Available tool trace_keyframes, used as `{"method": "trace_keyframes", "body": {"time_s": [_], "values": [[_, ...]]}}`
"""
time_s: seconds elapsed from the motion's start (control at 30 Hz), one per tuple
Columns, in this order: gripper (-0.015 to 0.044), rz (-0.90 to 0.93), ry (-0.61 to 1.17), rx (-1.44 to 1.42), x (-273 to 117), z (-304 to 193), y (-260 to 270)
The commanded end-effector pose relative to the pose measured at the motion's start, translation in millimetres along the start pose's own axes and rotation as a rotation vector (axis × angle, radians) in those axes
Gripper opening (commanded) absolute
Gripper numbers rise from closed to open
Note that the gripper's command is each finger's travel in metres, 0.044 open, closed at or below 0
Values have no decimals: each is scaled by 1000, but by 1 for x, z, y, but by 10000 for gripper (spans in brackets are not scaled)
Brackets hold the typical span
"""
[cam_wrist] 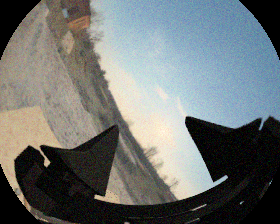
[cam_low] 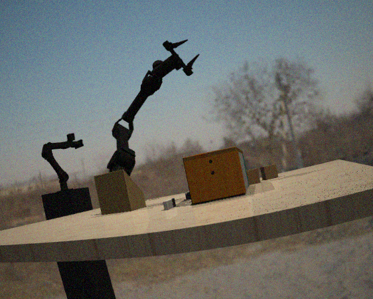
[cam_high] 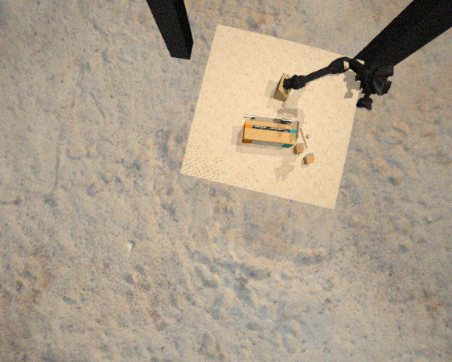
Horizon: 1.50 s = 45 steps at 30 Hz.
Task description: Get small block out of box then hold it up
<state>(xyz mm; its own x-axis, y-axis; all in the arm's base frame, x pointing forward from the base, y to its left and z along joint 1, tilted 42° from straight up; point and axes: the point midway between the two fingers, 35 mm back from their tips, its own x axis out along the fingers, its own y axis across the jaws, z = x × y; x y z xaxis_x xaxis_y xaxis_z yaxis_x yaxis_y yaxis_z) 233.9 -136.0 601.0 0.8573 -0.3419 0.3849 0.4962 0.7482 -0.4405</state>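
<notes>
The box (cam_high: 269,137) (cam_low: 216,176) stands upright on the table (cam_high: 226,80) (cam_low: 286,206). It has an orange end with two small dark holes and a teal end. From above, a dark and white strip shows along its top. I cannot make out the block on the shelf inside. A tiny grey-blue piece (cam_high: 307,136) lies on the table beyond the teal end; I cannot tell whether it is the block. My gripper (cam_low: 193,47) (cam_wrist: 152,124) is open and empty, raised high above the table and well away from the box. The wrist view shows sky, ground and a table corner.
A thin stick (cam_high: 303,137) lies beside the teal end. Two tan cubes (cam_high: 298,149) (cam_high: 308,159) sit near that end. Small light-and-dark pieces (cam_high: 250,117) (cam_high: 286,121) lie along the box's long side. My arm's wedge-shaped base (cam_high: 282,90) (cam_low: 113,193) stands on the table. Another dark arm (cam_low: 55,163) stands beyond.
</notes>
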Motion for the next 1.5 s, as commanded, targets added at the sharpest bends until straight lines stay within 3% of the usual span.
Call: {"method": "trace_keyframes", "body": {"time_s": [0.0,0.27,0.53,0.8,1.07,1.47], "values": [[400,103,150,-80,23,-58,25],[400,375,402,-246,40,-171,82],[400,779,578,-451,19,-280,152],[400,1315,611,-592,-46,-369,226],[400,1867,446,-586,-135,-416,281],[400,1907,426,-578,-142,-417,285]]}}
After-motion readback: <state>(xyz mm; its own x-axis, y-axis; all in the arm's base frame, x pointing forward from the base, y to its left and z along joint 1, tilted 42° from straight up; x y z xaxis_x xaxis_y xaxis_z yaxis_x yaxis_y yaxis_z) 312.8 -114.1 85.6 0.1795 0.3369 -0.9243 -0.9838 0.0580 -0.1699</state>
